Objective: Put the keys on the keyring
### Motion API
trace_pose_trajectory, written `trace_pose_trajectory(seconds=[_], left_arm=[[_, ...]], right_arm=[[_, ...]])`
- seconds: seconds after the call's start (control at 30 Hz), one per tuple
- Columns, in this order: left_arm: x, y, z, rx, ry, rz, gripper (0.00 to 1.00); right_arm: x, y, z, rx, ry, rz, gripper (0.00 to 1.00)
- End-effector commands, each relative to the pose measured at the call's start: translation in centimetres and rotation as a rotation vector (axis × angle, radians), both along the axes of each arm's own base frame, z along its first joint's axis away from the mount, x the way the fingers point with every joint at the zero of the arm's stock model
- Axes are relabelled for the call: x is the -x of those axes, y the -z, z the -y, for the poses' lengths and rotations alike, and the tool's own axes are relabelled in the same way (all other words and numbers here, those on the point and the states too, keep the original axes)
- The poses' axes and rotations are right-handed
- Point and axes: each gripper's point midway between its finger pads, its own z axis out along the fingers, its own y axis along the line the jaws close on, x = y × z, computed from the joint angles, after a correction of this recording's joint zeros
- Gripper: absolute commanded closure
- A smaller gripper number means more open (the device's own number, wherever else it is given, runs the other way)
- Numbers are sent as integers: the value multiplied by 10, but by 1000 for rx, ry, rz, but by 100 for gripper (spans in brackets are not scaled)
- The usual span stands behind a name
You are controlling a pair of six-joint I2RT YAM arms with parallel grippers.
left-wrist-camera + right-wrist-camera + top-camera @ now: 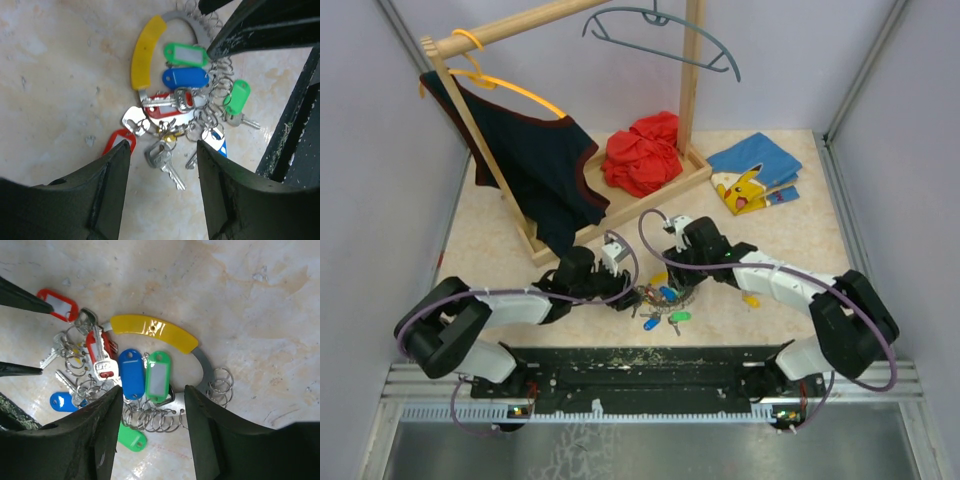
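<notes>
Keyring (180, 16) with bunched keys (161, 156) lies on the bench (50, 75) under both wrists. Left fingers (112, 190) and right fingers (100, 435) stand apart, empty. We'd pin the ring first, then single out one key.

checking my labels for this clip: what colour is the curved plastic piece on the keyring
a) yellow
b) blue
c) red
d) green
a: the curved piece clipped over the thin metal keyring is plainly yellow in both wrist views, while red, green and blue appear only on the key tags.
</notes>
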Motion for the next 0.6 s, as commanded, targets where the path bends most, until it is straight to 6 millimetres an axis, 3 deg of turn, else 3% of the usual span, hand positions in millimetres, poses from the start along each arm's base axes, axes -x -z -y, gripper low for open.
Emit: trace_pose_trajectory(seconds=[0.0, 0.27, 0.43, 0.57], left_arm=[[4, 1, -6, 28, -60, -22, 39], [10, 10, -5, 7, -57, -38, 41], [10, 20, -5, -12, -65, -57, 42], [6, 32, -8, -47, -102, -78, 45]], right_arm=[[-12, -1, -2, 79, -14, 17, 49], [-1, 23, -11, 181, -71, -34, 49], [2, 41, 1, 305, -56, -68, 50], [0, 46, 7, 334, 17, -80, 58]])
